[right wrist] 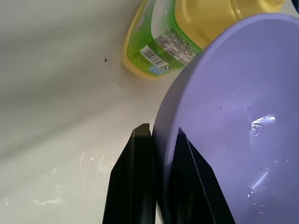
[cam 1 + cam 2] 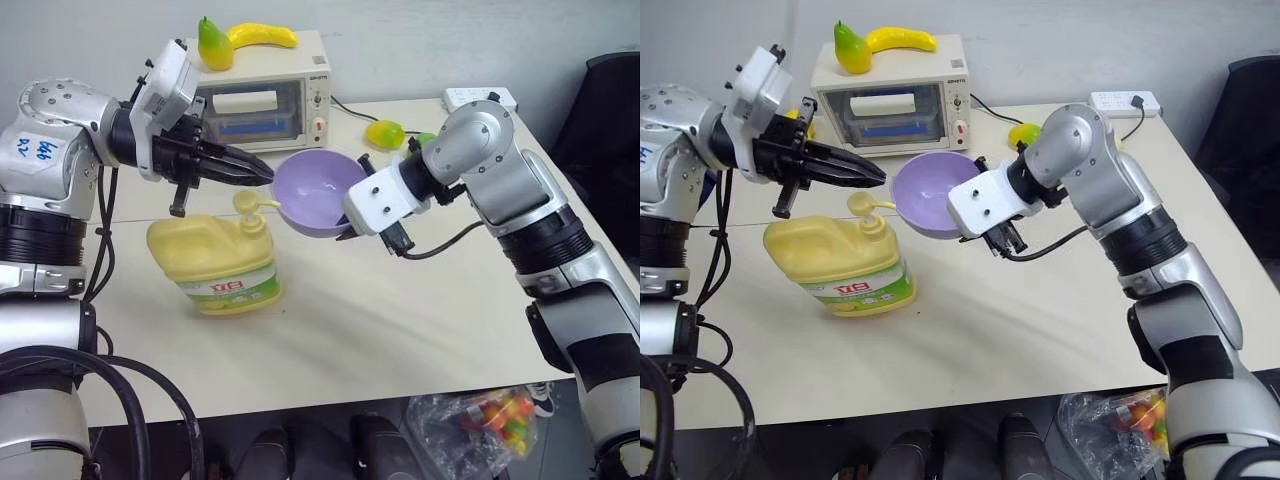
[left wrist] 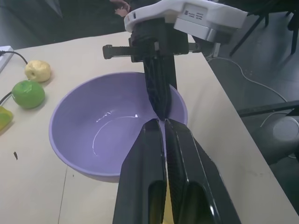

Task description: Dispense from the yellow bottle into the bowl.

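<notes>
The yellow bottle [image 2: 215,262] stands upright on the desk [image 2: 400,320], label facing the robot, with its pump nozzle [image 2: 252,204] pointing toward the bowl [image 2: 318,192]. The right end effector [image 1: 156,144] is clenched on the bowl's rim, one finger outside the wall and one inside, and holds the bowl lifted off the desk and tilted so its open side faces the nozzle; that looks like the sensible way to catch whatever the spout gives, since the spout sits high above the desk. The bowl's near edge lies just beside the spout, though whether the spout tip is truly over the rim is hard to judge from the head views. The left end effector [image 2: 250,167] has its two black fingers pressed together with nothing between them, reaching level across, just above the pump head and close to the bowl's rim; closed fingers make a firm blunt tip, which suits pushing a pump down rather than grasping it. In the left wrist view the bowl's inside looks dry apart from a faint ring, so I judge that dispensing is not yet done. The next move probably calls for lowering the left tip squarely onto the pump head while the bowl keeps under the spout; a push off-centre could tip the bottle or slide off the nozzle.
</notes>
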Robot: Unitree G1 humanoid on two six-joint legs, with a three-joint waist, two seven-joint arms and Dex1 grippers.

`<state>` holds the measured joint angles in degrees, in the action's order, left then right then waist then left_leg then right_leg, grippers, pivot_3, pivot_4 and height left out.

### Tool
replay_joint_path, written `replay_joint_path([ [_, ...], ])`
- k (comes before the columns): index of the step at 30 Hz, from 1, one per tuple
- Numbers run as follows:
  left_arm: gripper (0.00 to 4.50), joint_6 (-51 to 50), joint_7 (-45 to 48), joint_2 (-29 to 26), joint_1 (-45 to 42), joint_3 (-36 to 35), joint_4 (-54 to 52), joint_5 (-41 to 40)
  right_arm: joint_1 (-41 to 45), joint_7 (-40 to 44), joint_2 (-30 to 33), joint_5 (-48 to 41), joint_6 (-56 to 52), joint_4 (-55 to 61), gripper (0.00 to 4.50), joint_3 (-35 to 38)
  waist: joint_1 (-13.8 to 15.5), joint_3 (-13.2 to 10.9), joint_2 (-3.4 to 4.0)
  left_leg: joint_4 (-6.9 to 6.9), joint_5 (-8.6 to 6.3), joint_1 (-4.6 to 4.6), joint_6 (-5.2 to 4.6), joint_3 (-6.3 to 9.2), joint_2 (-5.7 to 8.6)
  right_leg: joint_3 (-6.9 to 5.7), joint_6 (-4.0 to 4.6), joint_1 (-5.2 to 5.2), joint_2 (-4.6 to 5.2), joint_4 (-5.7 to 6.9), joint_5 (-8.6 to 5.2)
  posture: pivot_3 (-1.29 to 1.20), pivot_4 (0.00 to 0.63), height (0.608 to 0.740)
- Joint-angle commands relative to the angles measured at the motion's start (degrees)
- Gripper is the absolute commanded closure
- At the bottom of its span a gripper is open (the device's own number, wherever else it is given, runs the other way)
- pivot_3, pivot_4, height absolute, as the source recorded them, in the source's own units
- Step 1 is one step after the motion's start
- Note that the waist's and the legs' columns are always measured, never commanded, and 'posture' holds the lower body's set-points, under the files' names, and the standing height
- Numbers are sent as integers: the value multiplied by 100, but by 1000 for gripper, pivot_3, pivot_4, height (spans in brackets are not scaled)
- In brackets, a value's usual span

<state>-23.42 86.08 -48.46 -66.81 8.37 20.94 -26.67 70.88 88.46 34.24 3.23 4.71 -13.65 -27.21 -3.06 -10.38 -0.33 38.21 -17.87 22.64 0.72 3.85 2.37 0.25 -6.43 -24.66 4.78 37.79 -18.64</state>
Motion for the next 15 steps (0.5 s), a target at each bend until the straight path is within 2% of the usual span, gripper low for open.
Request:
replay_joint_path([
  [1,4294,22,642,-229,-116,-49,-138,-97,-24,402,246,-183,-189,607,4500,-3,3,0,0,0,0,1,0,0,1,-1,0,0,0,0,0,0,150,740],
  [6,4294,33,642,-371,-62,16,-178,-192,-65,404,355,-327,-391,881,4500,-65,5,0,0,0,0,0,0,0,0,0,0,1,2,0,0,0,150,740],
  [15,4294,36,642,-549,51,184,-332,-366,-126,326,220,-261,-417,695,4500,-228,-4,0,0,3,0,0,0,0,0,2,0,0,1,1,0,0,150,740],
])
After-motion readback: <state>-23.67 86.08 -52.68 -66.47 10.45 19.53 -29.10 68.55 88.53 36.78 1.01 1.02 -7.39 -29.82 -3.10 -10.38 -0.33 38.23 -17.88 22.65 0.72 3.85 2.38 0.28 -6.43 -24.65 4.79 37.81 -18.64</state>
